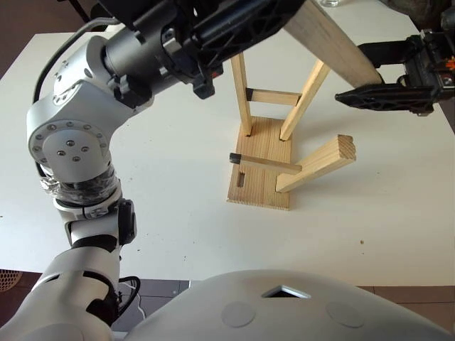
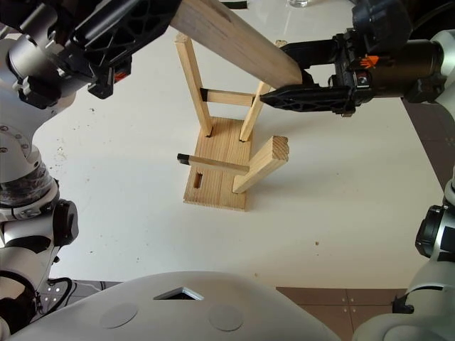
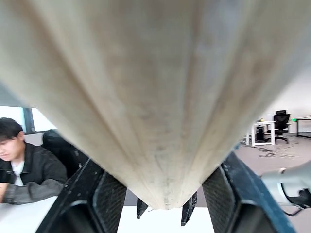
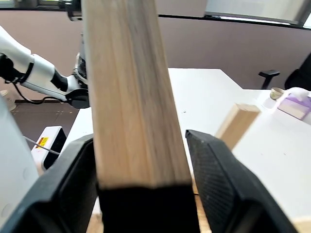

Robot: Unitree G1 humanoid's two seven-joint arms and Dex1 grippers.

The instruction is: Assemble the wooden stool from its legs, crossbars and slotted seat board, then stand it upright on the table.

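The slotted seat board (image 1: 259,190) lies flat on the white table. Two thin legs (image 1: 242,92) (image 1: 307,96) stand upright in its far end, joined by a crossbar (image 1: 274,96). A thicker leg (image 1: 320,165) leans off its right side, with a dark-tipped crossbar (image 1: 261,163) sticking out of it over the board. High above, my left gripper (image 1: 256,25) is shut on another thick leg (image 1: 334,46) that slants down to the right. My right gripper (image 2: 274,71) is open, its fingers (image 4: 221,184) on either side of that leg's free end.
The table (image 1: 178,177) spreads wide to the left of the board and to its right. Its front edge (image 1: 142,273) runs well below the board, and its right edge (image 2: 419,142) passes under my right arm.
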